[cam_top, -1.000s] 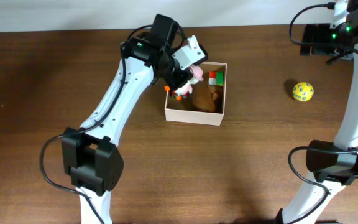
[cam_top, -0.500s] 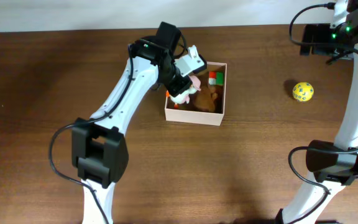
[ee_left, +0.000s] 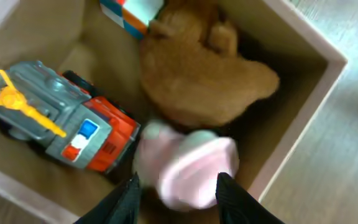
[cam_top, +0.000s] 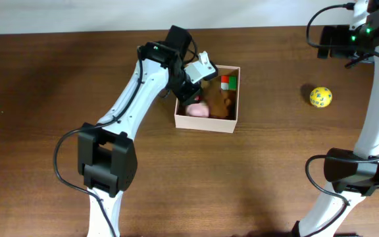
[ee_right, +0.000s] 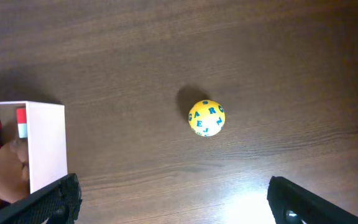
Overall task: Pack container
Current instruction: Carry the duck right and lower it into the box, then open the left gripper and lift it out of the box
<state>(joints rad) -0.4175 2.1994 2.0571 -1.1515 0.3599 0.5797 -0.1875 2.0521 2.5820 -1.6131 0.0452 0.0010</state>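
Left jaws: my left gripper [ee_left: 180, 188] is parted and grips nothing, hanging just over the pink toy [ee_left: 188, 163].
Container: container [cam_top: 206, 124] sits right under those jaws; the pink toy lies inside beside a toy truck [ee_left: 61, 124].
Ball: yellow ball [cam_top: 320, 97] on the table, well right of the container (round, no long axis).
Right jaws: my right gripper [ee_right: 173, 190] is spread wide and empty, the ball ahead of it.
Nearer arm: right, I judge.

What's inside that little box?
The box holds a pink soft toy, a brown plush, a grey-and-orange truck and a coloured block. Whatever lies beneath them is covered.
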